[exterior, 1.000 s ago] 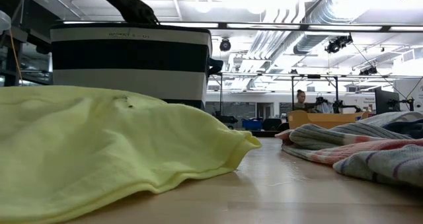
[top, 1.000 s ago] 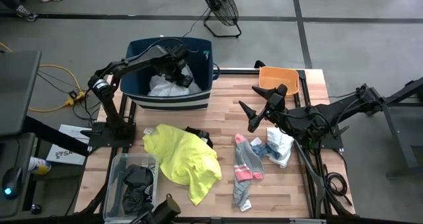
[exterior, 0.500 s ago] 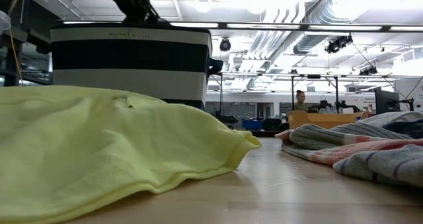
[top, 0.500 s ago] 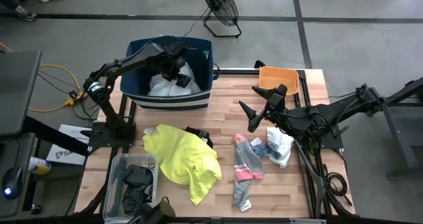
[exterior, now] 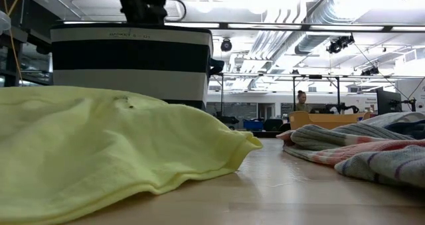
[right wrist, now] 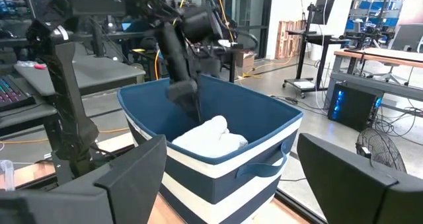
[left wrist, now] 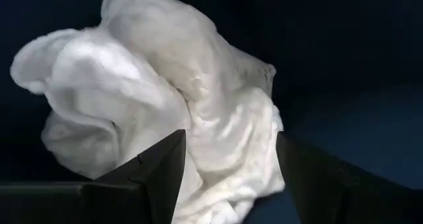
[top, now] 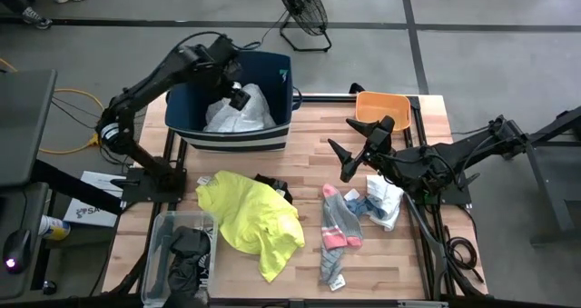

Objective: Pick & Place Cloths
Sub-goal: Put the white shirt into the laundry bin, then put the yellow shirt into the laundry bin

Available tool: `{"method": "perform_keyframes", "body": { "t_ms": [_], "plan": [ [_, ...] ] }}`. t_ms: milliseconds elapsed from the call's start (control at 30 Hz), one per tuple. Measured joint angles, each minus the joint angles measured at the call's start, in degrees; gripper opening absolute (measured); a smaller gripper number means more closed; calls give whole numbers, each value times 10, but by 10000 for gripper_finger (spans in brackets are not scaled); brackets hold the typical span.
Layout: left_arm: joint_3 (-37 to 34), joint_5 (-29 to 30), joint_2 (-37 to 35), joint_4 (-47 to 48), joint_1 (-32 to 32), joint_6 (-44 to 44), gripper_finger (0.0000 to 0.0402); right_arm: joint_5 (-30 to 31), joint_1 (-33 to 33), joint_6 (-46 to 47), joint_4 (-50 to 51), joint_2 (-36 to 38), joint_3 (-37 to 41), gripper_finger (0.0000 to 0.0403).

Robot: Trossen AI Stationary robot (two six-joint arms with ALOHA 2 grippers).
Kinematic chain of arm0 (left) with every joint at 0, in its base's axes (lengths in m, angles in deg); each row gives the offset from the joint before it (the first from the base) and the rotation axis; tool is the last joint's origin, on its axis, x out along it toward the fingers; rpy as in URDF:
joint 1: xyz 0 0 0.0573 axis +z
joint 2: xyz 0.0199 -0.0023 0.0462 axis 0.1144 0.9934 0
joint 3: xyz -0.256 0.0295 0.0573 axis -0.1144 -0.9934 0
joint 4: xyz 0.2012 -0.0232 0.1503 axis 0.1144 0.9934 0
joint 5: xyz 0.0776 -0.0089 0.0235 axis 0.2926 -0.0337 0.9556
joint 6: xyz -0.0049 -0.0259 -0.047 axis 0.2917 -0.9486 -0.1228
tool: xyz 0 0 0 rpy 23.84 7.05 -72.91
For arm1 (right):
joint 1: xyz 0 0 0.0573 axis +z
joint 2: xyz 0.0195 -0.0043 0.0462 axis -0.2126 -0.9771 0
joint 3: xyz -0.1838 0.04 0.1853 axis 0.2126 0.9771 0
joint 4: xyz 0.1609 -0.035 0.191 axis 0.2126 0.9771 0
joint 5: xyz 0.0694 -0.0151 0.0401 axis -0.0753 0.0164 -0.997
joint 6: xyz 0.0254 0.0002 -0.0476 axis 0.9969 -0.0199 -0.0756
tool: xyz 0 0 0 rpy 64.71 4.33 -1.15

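I see left gripper (top: 238, 96) wide, empty, over white garment (top: 238, 114) in bin (top: 238, 137) | right gripper (top: 349, 149) wide, waiting | yellow garment (top: 250, 219) at 7 o'clock: light, floppy; I would pinch a raised fold

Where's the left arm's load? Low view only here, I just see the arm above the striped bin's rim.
Observer: No load. The left jaws stand open over the dark-blue bin, with the large white garment below them.
Operator: Garment in the bin or hanging?
Observer: Heaped inside the bin, with nothing between the jaws.
Operator: Right arm?
Observer: Right jaws open over the table near the orange tray, holding nothing.
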Motion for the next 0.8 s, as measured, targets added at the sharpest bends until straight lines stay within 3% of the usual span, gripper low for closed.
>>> {"method": "perform_keyframes", "body": {
  "t_ms": [433,800],
  "plan": [
    [0,-24,-97,48,-3,61,230,0,0,0,0,0,0,332],
    [0,-36,-169,89,-111,96,230,0,0,0,0,0,0,332]
  ]
}}
